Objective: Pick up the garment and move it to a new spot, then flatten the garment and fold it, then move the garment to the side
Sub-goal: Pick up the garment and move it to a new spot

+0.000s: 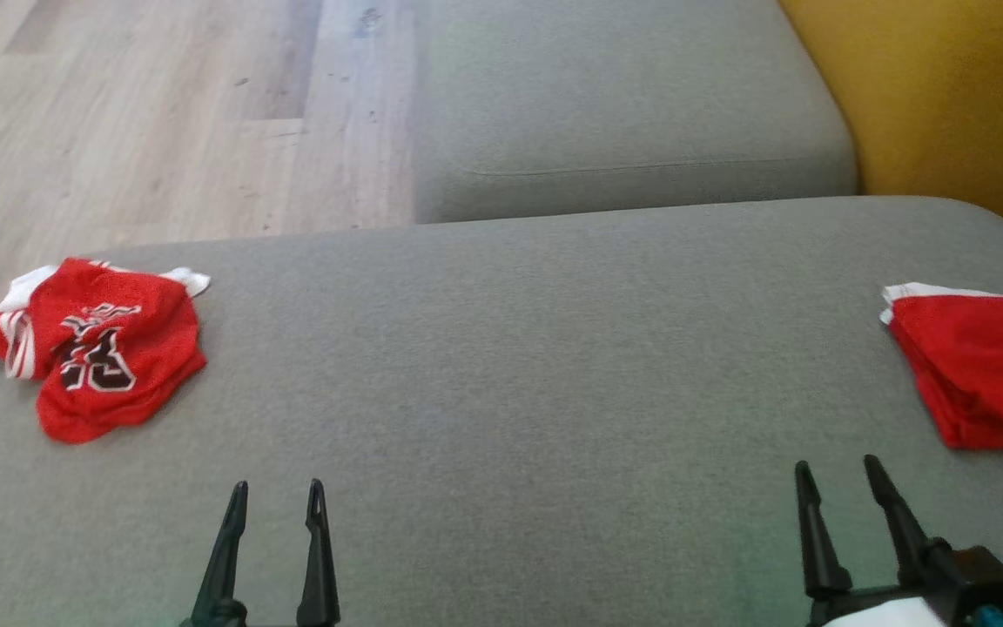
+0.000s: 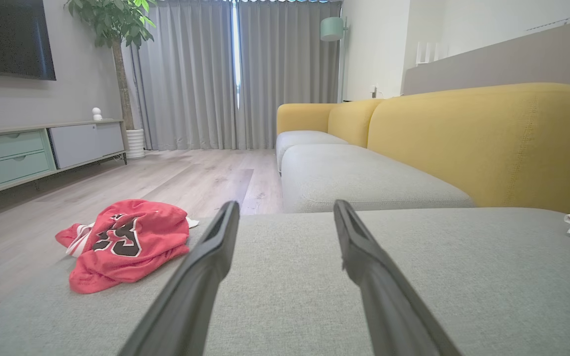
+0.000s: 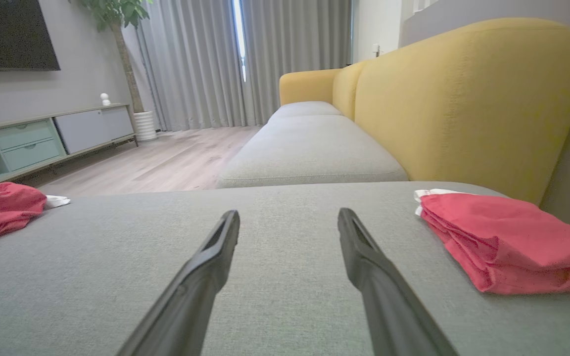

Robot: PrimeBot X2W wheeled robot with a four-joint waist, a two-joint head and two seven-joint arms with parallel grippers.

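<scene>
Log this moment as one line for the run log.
left gripper: open, empty | right gripper: open, empty | crumpled jersey: left edge of grey cushion, untouched | folded red garment: right edge

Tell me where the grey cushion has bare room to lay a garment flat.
The wide middle of the grey fabric cushion is bare, bordered by the crumpled red jersey with dark lettering at its left end and the folded red cloth at its right end. Only those ends are crowded.
</scene>
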